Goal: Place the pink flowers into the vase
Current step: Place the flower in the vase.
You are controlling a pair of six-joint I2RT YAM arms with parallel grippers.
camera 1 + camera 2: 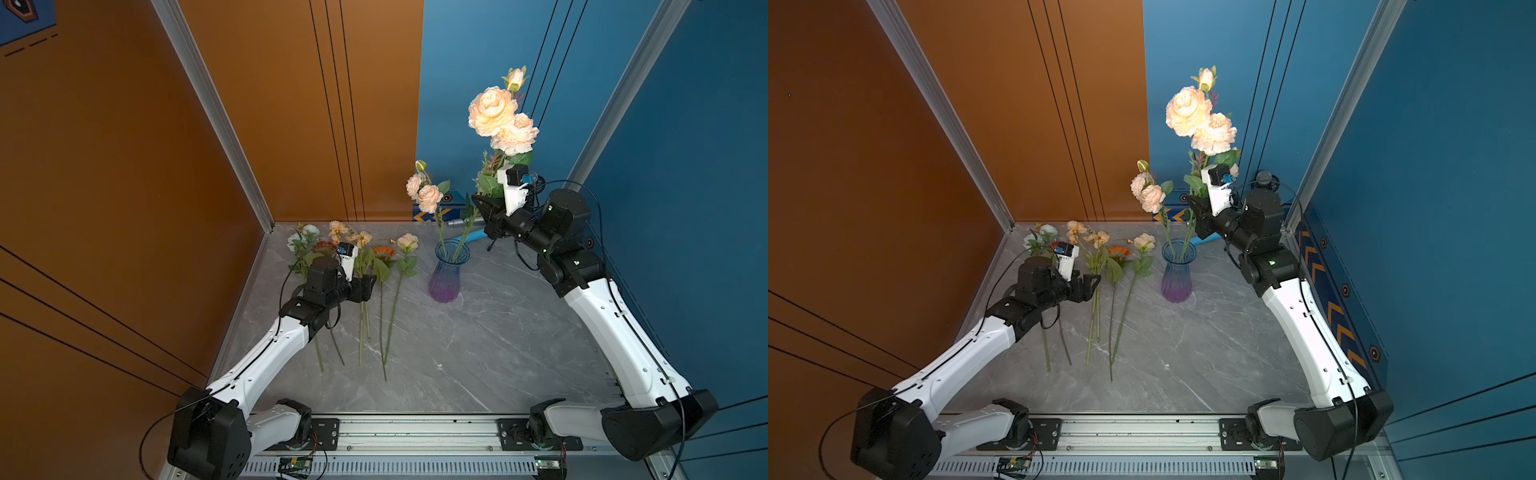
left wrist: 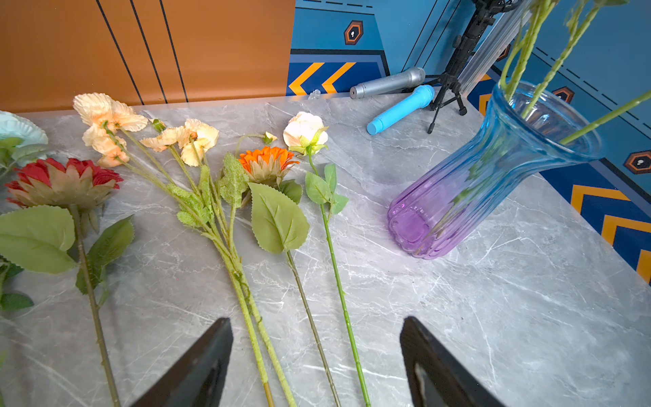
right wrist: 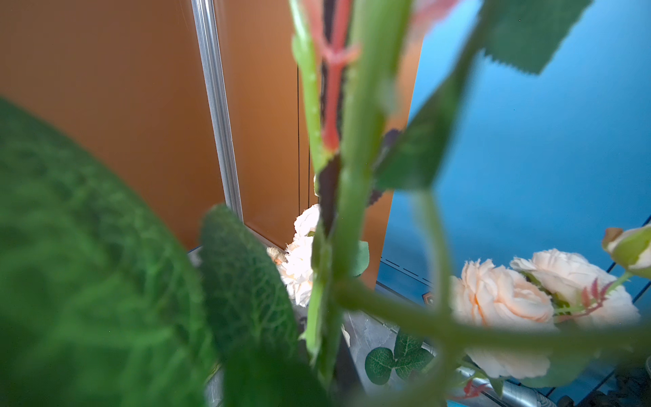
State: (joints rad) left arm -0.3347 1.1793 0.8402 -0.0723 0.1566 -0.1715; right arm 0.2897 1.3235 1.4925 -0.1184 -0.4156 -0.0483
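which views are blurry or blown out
Right wrist view: the near leaf and stem are soft. In both top views the raised pink blooms look washed out. Left wrist view: sharp, but the vase leans, likely lens distortion.

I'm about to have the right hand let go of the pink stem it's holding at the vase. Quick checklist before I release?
1. Grip: right hand shut on the held pink flower: ok.
2. Its stem runs down into the mouth of the vase: ok.
3. Stem foot resting on the vase bottom: cannot tell.
4. Vase upright on the table: ok.
5. The other pink flower stands in the vase, apart from the right hand: ok.
6. Clearance: left hand open, over the loose flowers, apart from the vase: ok.
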